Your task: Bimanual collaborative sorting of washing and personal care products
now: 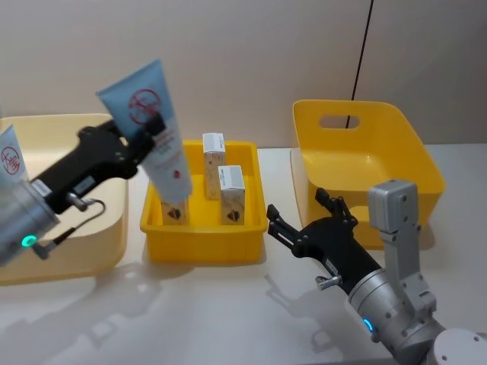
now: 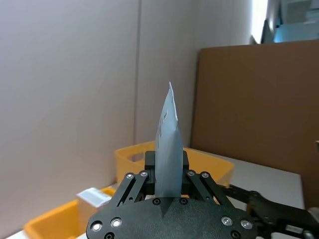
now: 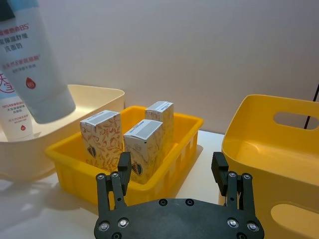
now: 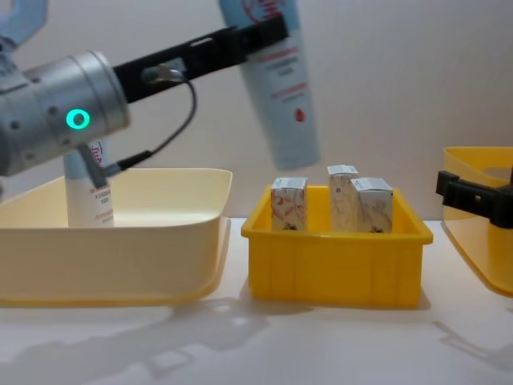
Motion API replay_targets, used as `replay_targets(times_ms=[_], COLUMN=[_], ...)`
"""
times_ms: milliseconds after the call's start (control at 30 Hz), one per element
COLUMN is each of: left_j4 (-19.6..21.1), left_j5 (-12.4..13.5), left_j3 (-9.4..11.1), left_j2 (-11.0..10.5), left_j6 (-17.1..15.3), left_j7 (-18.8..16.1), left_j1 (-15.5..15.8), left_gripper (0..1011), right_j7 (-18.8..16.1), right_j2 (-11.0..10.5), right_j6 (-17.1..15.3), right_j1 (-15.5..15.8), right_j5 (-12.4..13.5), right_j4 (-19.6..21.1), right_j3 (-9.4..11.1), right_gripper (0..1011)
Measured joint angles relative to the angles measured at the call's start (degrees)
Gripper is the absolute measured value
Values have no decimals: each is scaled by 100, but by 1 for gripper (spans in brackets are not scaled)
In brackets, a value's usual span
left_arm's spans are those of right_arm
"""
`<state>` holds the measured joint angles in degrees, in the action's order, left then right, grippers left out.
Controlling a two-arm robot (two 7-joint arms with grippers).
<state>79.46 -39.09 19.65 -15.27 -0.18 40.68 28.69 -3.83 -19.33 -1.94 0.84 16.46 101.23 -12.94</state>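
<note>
the left pincer (image 1: pixel 151 131), reaching in from the left of the head view, is pinching a pale-blue tube (image 1: pixel 167 163) around its middle. the tube is held in the air, tilted, with its flat crimped end toward the upper left of the frame and its rounded end pointing down over the left part of the yellow tray (image 1: pixel 205 247). in the chest view that lower end hangs just above the cartons (image 4: pixel 357 204) without touching them. three cartons stand upright in the tray, one at the left and two close together at the right. a second tube (image 4: pixel 86 188) stands in the cream bin (image 1: pixel 84 251) at the left edge of the frame. the right pincer (image 1: pixel 304 219) sits low in the lower right of the head view, spread wide and empty, over the desk (image 1: pixel 190 319) between the tray and the big yellow bin (image 1: pixel 380 163). the right wrist view shows its fingers (image 3: pixel 122 172) well apart, aimed at the tray.
</note>
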Motion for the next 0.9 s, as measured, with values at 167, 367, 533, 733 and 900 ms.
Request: replay_targets(times_ms=[167, 367, 533, 733, 900], left_j4=[-78, -153, -185, -211, -221], left_j5=[-25, -42, -48, -52, -55], left_j3=[197, 413, 506, 592, 632], left_j2=[120, 244, 299, 345, 367], left_j6=[10, 72, 108, 135, 154], left_j7=[163, 309, 365, 418, 443], left_j1=[42, 61, 67, 70, 72], left_gripper=[255, 255, 255, 255, 255], right_j7=[0, 0, 0, -68, -286], right_j2=[0, 0, 0, -24, -140], right_j6=[0, 0, 0, -3, -50], right_j1=[0, 0, 0, 10, 54], right_j5=[0, 0, 0, 25, 151], right_j4=[0, 0, 0, 18, 111], right_j3=[0, 0, 0, 13, 75], right_gripper=[1001, 1001, 1001, 1001, 1001])
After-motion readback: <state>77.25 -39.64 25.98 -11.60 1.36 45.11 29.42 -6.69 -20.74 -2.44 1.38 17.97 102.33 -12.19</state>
